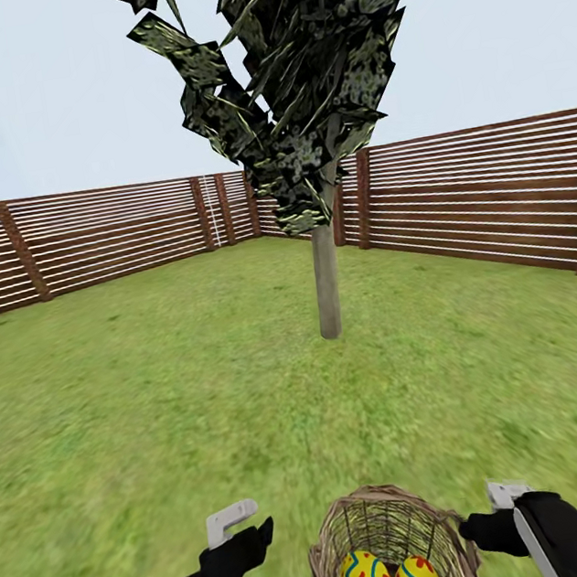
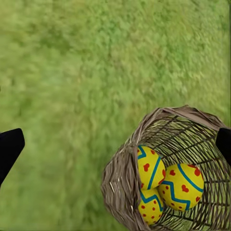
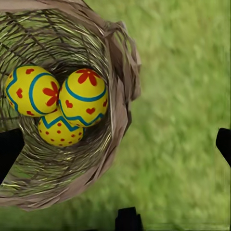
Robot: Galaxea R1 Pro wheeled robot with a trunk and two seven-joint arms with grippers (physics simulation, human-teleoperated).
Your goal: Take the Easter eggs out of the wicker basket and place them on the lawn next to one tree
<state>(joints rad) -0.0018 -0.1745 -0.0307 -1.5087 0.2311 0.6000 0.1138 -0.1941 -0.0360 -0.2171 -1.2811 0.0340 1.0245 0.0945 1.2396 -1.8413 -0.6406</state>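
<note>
The wicker basket (image 1: 327, 567) stands on the lawn (image 1: 151, 420) right in front of me, between my two grippers. Three yellow Easter eggs with blue zigzags and red marks lie together in its bottom: egg (image 3: 31, 91), egg (image 3: 84, 98) and egg (image 3: 60, 130). The left wrist view also looks down on the basket (image 2: 113, 188) and all three eggs. My left gripper (image 1: 244, 527) hovers open to the basket's left, with nothing in it. My right gripper (image 1: 493, 511) hovers open at its right rim, likewise holding nothing. A tree (image 1: 327, 283) with a slim pale trunk stands a few metres ahead.
Open grass stretches from the basket to the tree. A brown slatted fence (image 1: 114, 231) rings the garden behind it, closer on the right side (image 1: 496, 193). Dark leaf clumps (image 1: 294, 75) hang low above the trunk.
</note>
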